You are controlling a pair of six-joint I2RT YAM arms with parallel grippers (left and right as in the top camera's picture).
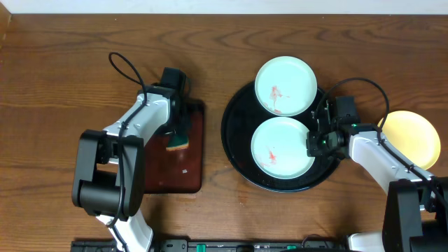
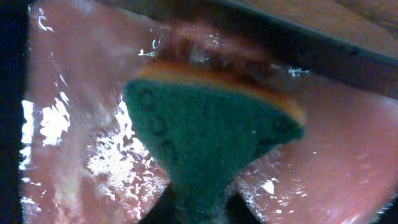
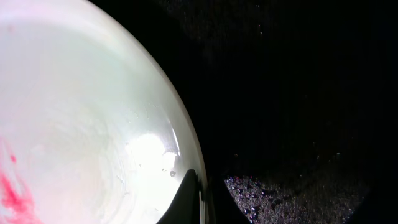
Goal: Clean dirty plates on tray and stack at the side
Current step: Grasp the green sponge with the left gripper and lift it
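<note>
Brown wood tabletop (image 1: pixel 56 84) carries everything: your left gripper (image 1: pixel 176 133) is clamped on the sponge (image 1: pixel 178 145) over the small brown tray (image 1: pixel 192 175). The nearer smeared plate (image 1: pixel 280 147) lies to its right on the black tray (image 1: pixel 234 140), rim pinched by your right gripper (image 1: pixel 315 142).

The left arm (image 1: pixel 133 122) reaches away from its base at the front edge with the elbow bent. The left gripper (image 1: pixel 176 133) points down, its fingers closed on a sponge (image 2: pixel 211 137). The right arm (image 1: pixel 381 157) stretches low and leftward from the right side. The right gripper (image 1: pixel 316 142) is pinched tight, one finger on either side of the rim of a plate (image 3: pixel 81 124).
</note>
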